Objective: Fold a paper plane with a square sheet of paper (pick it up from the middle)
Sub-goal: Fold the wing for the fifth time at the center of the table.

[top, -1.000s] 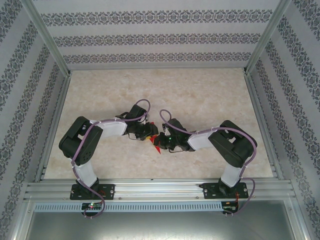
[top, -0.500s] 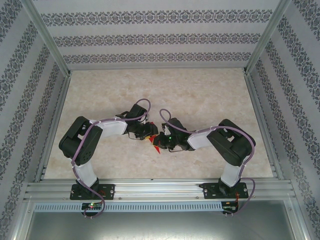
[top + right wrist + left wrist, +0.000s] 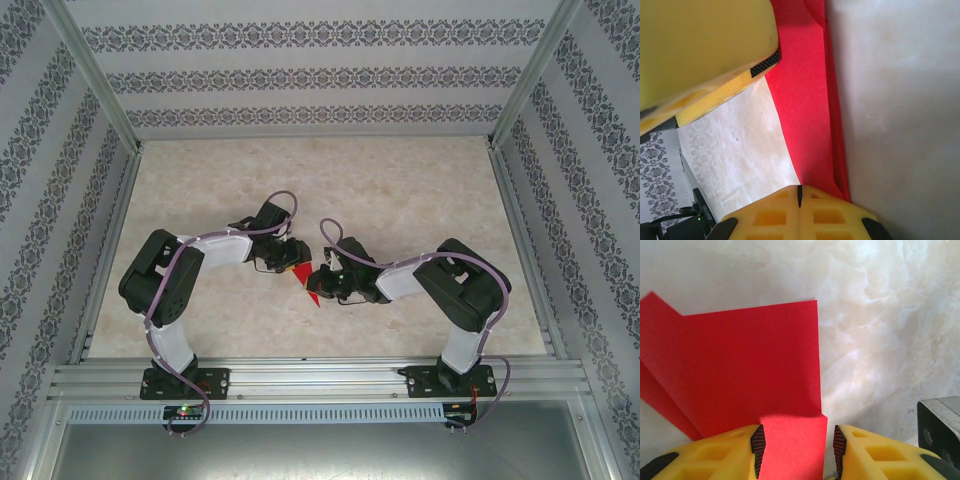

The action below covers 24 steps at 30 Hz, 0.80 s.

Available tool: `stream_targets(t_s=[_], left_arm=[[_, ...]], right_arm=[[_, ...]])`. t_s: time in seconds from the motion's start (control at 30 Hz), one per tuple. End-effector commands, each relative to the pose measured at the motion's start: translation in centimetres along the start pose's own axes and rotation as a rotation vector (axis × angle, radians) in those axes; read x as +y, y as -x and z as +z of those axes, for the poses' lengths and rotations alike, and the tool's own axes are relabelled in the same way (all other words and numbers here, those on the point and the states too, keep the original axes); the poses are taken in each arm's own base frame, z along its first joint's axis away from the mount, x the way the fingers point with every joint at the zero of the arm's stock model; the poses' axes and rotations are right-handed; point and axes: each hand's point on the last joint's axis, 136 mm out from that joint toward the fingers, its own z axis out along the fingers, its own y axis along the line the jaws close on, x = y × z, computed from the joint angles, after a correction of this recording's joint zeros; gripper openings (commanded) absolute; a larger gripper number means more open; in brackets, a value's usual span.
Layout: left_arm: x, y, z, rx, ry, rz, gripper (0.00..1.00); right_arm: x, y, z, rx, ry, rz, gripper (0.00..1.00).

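Where bent arms (image 3: 215,250) meet, left hand (image 3: 796,437) gapes astride red paper (image 3: 750,365) — right hand (image 3: 800,192) pinches it.

The square sheet of paper (image 3: 740,365) is held up ahead of the left gripper (image 3: 796,445), a flap between its fingers; the right gripper (image 3: 800,192) sits opposite.

Pale marbled table (image 3: 400,190) enclosed by patterned walls (image 3: 300,80) and aluminium rails (image 3: 320,375)

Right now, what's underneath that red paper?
Pale marbled table shows all round the red paper. Whatever lies directly beneath the sheet is covered, so I cannot tell.
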Motion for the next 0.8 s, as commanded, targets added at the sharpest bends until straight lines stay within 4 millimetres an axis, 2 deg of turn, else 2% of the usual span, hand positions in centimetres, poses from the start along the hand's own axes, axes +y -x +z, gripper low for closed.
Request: stream_targets(t_s=[0.0, 0.27, 0.5, 0.77], left_arm=[[1.9, 1.6, 0.0, -0.024, 0.061, 0.015, 0.45], [4.7, 3.1, -0.4, -0.030, 0.062, -0.040, 0.45], [5.5, 5.1, -1.4, -0.057, 0.051, -0.070, 0.46], [6.2, 7.4, -1.6, -0.077, 0.055, -0.108, 0.46]], right_arm=[[-7.9, -4.0, -0.7, 0.101, -0.252, 0.115, 0.00], [-8.0, -4.2, -0.8, 0.109, -0.253, 0.116, 0.00], [-8.1, -4.3, -0.8, 0.114, -0.253, 0.119, 0.00], [-8.0, -4.5, -0.9, 0.124, -0.246, 0.116, 0.00]])
